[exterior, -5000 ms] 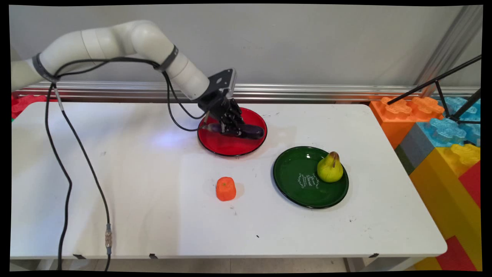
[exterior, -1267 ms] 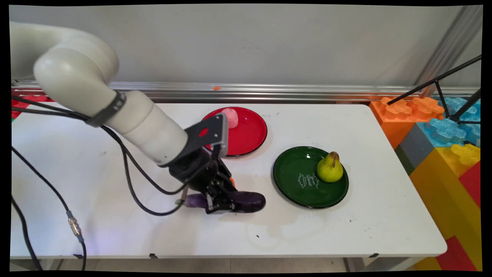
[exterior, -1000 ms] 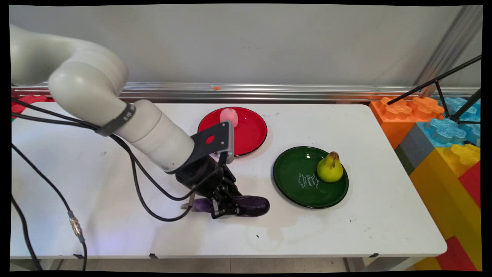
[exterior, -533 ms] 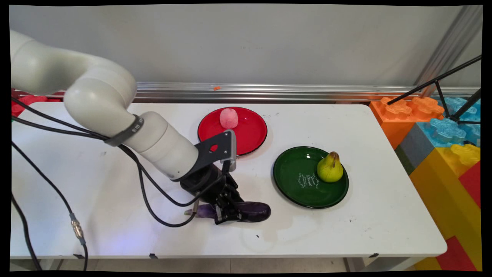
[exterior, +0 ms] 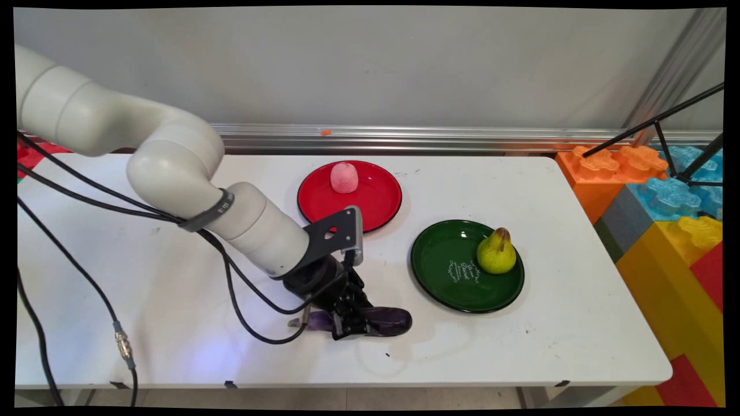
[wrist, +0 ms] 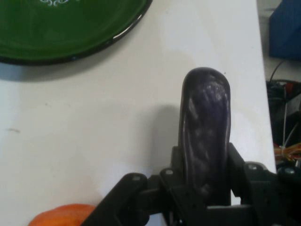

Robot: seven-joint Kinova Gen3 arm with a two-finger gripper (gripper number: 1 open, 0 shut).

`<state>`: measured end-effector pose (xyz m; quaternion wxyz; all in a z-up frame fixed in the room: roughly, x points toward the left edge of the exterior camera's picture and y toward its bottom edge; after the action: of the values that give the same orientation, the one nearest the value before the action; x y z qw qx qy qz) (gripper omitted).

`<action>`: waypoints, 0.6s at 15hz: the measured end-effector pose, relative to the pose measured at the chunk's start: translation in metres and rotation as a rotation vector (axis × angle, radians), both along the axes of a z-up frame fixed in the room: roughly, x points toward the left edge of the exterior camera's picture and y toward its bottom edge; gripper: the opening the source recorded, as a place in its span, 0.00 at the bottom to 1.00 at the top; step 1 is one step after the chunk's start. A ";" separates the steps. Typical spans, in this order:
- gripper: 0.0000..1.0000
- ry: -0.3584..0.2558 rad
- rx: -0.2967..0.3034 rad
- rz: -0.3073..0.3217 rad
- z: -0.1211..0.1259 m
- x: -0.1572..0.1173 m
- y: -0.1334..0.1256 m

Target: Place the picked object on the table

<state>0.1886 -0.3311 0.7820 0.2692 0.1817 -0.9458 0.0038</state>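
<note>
main view: gripper clamped on purple eggplant, low over table near green plate | hand view: eggplant between jaws, orange piece close; risk: long end could pivot.

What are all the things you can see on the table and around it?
Table: one, white, fills the middle of the main view.
Red plate: one, red, far middle of the table.
Pink fruit: one, pink, on the red plate's far side.
Green plate: one, dark green with white lettering, right of centre.
Pear: one, yellow-green, upright on the green plate's right side.
Eggplant: one, dark purple, lying along the table's near side, between the gripper's fingers.
Orange object: one, orange, beside the gripper; only an edge shows in the hand view.
Big toy blocks: several, orange, blue, yellow, red, right of the table.
Arm: one, white, from the left.
Gripper: one, black, shut on the eggplant.
</note>
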 end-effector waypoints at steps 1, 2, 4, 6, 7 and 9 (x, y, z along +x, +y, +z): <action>0.00 0.001 0.000 0.000 -0.003 -0.001 -0.001; 0.00 0.002 0.000 0.000 -0.006 -0.001 -0.002; 0.00 0.005 -0.001 -0.002 -0.012 -0.003 -0.004; 0.00 0.008 -0.006 -0.006 -0.017 -0.005 -0.007; 0.00 0.010 -0.008 -0.009 -0.019 -0.006 -0.008; 0.00 0.014 -0.014 -0.016 -0.022 -0.008 -0.009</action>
<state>0.1809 -0.3406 0.7598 0.2771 0.1723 -0.9452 0.0068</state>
